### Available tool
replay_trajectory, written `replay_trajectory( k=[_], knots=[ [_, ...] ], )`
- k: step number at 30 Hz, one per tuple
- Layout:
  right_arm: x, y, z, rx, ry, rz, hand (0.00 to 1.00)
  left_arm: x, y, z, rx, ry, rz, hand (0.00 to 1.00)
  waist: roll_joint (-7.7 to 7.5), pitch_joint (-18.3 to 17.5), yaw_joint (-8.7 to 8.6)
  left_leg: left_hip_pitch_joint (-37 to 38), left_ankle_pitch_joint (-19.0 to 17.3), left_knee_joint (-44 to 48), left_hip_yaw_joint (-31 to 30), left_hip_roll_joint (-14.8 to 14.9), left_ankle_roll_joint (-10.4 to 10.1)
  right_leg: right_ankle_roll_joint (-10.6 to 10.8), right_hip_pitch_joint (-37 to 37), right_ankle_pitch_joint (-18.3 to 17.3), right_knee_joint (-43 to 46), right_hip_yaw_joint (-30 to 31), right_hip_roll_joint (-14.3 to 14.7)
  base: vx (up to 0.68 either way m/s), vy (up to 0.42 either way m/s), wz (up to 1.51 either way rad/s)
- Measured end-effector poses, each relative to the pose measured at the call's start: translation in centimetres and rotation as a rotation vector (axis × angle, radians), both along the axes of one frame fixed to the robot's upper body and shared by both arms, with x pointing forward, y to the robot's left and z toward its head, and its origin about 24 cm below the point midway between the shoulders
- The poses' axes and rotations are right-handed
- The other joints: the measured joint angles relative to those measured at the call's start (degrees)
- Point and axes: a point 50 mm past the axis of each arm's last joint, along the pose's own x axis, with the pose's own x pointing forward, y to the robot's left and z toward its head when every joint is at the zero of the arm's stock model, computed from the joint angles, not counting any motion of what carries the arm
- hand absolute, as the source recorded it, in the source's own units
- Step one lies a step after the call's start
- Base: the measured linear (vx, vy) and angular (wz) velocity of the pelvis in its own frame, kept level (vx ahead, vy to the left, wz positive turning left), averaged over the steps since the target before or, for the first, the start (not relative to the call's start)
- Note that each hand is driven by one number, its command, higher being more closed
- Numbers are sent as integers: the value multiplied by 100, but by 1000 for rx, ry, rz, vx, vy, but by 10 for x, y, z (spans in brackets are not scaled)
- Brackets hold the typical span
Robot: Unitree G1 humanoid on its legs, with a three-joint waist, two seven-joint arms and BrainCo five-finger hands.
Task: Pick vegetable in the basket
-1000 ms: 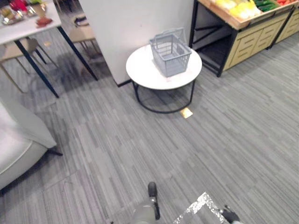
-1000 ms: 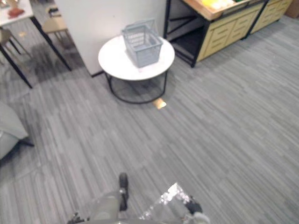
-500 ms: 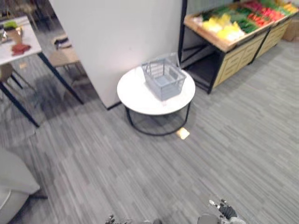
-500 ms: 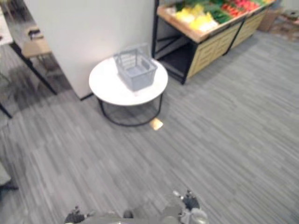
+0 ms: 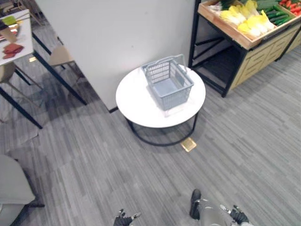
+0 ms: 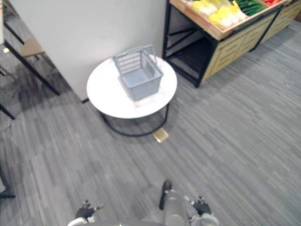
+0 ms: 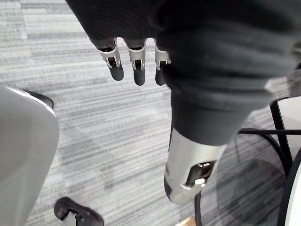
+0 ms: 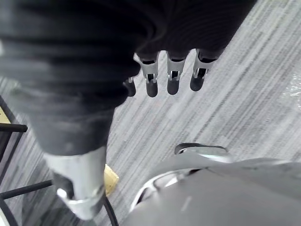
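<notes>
The vegetables lie on the stand, well apart from the robot. The basket sits empty on the table nearby. Left hand and right hand hang loose-fingered, holding nothing. Walking in, it could clip the table and shift the basket.

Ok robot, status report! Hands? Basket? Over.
Left hand and right hand open, holding nothing. Basket empty, upright on round white table. Vegetables on wooden stand to its right, none picked.
</notes>
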Motion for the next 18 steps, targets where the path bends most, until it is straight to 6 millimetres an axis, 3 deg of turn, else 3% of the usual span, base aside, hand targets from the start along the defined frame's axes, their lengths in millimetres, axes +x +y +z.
replay_trajectory(
  k=[1, 3, 5, 6, 9, 10, 12, 13, 14, 15, 16, 17, 18],
  knots=[
    [0, 0, 0, -1, -1, 6, 0, 1, -1, 0, -3, -3, 1, 0, -5, 2, -1, -112, 118, 307, -70, 34, -102, -40, 81, -94, 54, -32, 2, 467, -245, 24],
    [-3, -3, 0, -14, 15, 30, 0, 6, -5, 1, -22, -21, 11, 0, -29, 14, 9, -691, 1026, 1722, -284, 111, -611, -93, 492, -389, 42, -123, 5, 477, -230, 19],
    [-7, 1, -2, -12, 29, 63, 0, 8, -3, 1, -18, -27, 14, 0, -100, 66, 4, -1152, 1735, 2885, -190, 249, -567, -87, 935, -636, -64, -182, -24, 421, -132, 24],
    [-9, 0, -2, -13, 35, 57, 0, 10, -2, 2, -15, -38, 18, 0, -81, 81, 7, -1602, 1215, 3808, 71, 409, -424, -116, 1311, -845, -103, -260, -36, 367, -84, 33],
    [-9, 2, -2, -11, 30, 58, 0, 14, 2, 4, -9, -57, 36, 0, -98, 88, 45, -2220, 618, 4225, 377, 392, -81, -34, 1809, -1052, -283, -366, -56, 265, -23, 27],
    [-7, 2, -1, -13, 23, 70, 0, 16, 3, 6, -8, -76, 49, 0, -94, 91, 68, -2622, 370, 4111, 509, 313, 69, 49, 1990, -1130, -367, -371, -59, 251, 41, 6],
    [-1, 4, 0, -12, 10, 80, 0, 20, 3, 7, -14, -95, 70, 0, -107, 96, 161, -2963, 197, 3083, 849, 173, 138, 137, 2205, -1185, -503, -346, -111, 297, 118, -18],
    [1, 6, 0, -9, 2, 84, 0, 21, 2, 7, -10, -97, 56, 0, -112, 98, 176, -2899, 312, 1481, 1047, -20, 237, 311, 2377, -1276, -575, -317, -175, 314, 179, -25],
    [3, 7, 1, -10, -5, 86, 0, 20, 2, 7, -11, -94, 50, 0, -104, 95, 176, -2855, 476, 797, 1102, -86, 267, 390, 2448, -1326, -583, -292, -189, 428, 256, -29],
    [3, 6, 1, -14, -6, 92, 0, 18, 1, 7, -10, -89, 43, 0, -60, 78, 184, -2734, 1040, -272, 1138, -143, 338, 534, 2615, -1415, -665, -204, -153, 334, 210, -33],
    [3, 6, 1, -19, -3, 99, 0, 17, 2, 7, -8, -89, 44, 0, -80, 64, 216, -2661, 1375, -310, 1169, -148, 400, 577, 2683, -1446, -707, -101, -153, 445, 239, -43],
    [6, 15, 0, -2, -8, 118, 0, 17, 6, 7, 6, -86, 32, 0, -198, -53, 250, -2650, 1359, -249, 1287, -300, 690, 607, 2773, -1437, -908, 42, -240, 566, 235, -35],
    [7, 25, -1, 20, -10, 139, 0, 19, 12, 9, 23, -89, 20, 0, -410, -116, 200, -2709, 1184, -166, 1347, -451, 786, 676, 2771, -1295, -992, 210, -362, 571, 225, -17]
  ],
)
